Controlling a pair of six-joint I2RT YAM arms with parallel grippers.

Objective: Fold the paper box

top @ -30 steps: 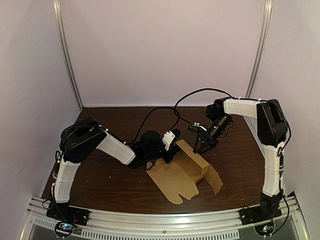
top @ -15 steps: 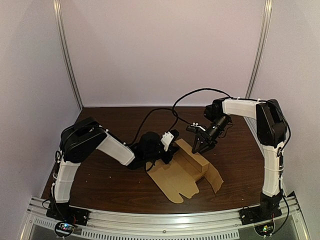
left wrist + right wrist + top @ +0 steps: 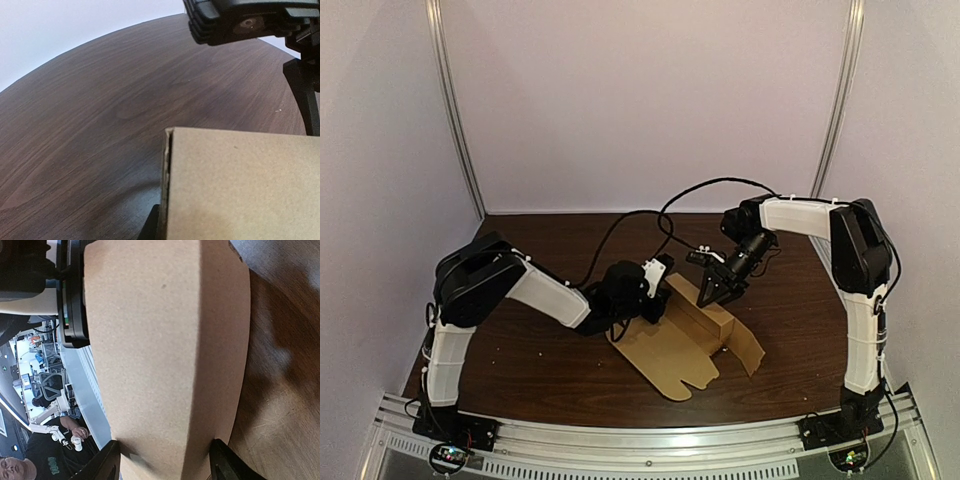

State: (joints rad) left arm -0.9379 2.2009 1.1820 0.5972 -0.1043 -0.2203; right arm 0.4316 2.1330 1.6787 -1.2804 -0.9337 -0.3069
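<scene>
**Both grippers working the box's raised wall**

The right gripper (image 3: 712, 292) is reaching down from the far right with its fingers (image 3: 107, 462) spread. One finger is sitting on each side of the box's upright wall (image 3: 150, 340), and nothing shows them squeezing it. Straddling it this way is probably meant to steady the doubled wall and press its crease so that it stands.

The left gripper (image 3: 655, 290) is lying low at the far-left end of that same wall, pointing right. Its wrist view is showing only a dark sliver beside the cardboard edge, so I cannot tell whether it is clamped or loose. It is likely bracing that end so the box is not sliding while the other arm is pushing.

The box (image 3: 685, 345) is lying near the middle of the table (image 3: 520, 370), between the two arms and slightly to the right. It is plain brown cardboard and only partly formed:

- One long hollow wall is running diagonally from far left to near right.
- A broad flap (image 3: 665, 365) with a scalloped edge is lying flat on the near side.
- A smaller flap (image 3: 752, 352) is tilting up at the right end.

By my reading, most folds are not yet made.
</scene>
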